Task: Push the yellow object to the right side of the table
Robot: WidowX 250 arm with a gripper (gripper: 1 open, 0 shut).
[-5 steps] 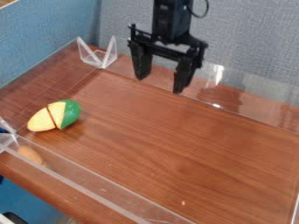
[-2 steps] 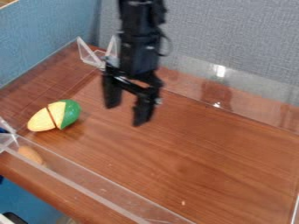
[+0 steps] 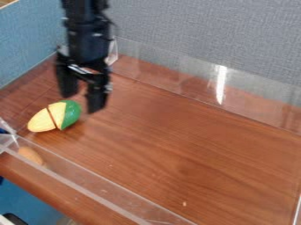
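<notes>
Black claw hangs wide open by the yellow-and-green toy at the left of the frame

The black gripper (image 3: 84,102) shows at the upper left, slightly blurred, its two fingers spread wide with nothing between them. The yellow object (image 3: 55,117), a rounded toy with a bright green end facing right, lies on the tabletop at the left, just below the gripper in the picture; whether the two touch cannot be told.

Several other things stand around it. A small orange item (image 3: 31,155) sits below the toy, near the lower left, beside the clear front wall (image 3: 100,185). At the left edge, near the toy, is a clear angular piece (image 3: 7,136), with a bit of dark blue next to it. Behind the arm, another clear piece is mostly hidden.

The table (image 3: 194,145) has a reddish-brown wood grain, with a tiny pale speck near the bottom centre. A grey textured panel (image 3: 212,35) rises across the back, and a light blue one (image 3: 28,35) fills the upper left. A dark rounded object (image 3: 14,219) sits in the bottom left corner, over a blue area outside the wall.

The clear back wall (image 3: 253,88) slants from the upper centre down to the right edge, with a bright glare on it. From the toy rightward, bare wood runs across the centre to the lower right, bounded by the low walls.
</notes>
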